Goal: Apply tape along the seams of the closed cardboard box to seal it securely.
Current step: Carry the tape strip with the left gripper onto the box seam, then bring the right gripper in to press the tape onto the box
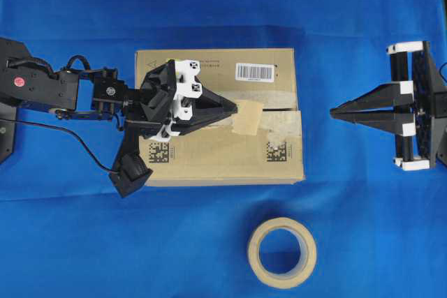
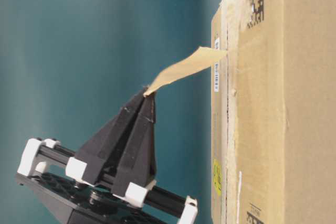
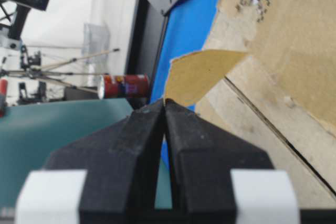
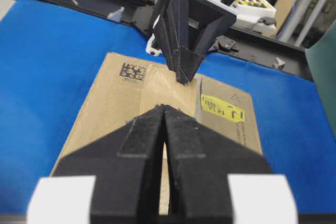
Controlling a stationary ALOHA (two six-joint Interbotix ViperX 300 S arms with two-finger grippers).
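The cardboard box (image 1: 209, 151) lies flat in the middle of the blue cloth, with its seams (image 1: 283, 109) running left to right across the top. My left gripper (image 1: 236, 108) hovers over the box, shut on one corner of the tape (image 1: 248, 118), a tan square piece. In the table-level view the tape (image 2: 184, 69) stretches from the left gripper (image 2: 148, 92) to the box (image 2: 262, 119), and its far end touches the top near the seams (image 2: 227, 108). My right gripper (image 1: 332, 112) is shut on nothing, just off the box's right end.
A round beige tape roll (image 1: 281, 252) lies on the cloth in front of the box. The box top carries a white barcode label (image 1: 254, 72), a yellow sticker (image 4: 223, 107) and black square codes (image 1: 276, 151). Blue cloth (image 1: 363, 228) surrounds the box.
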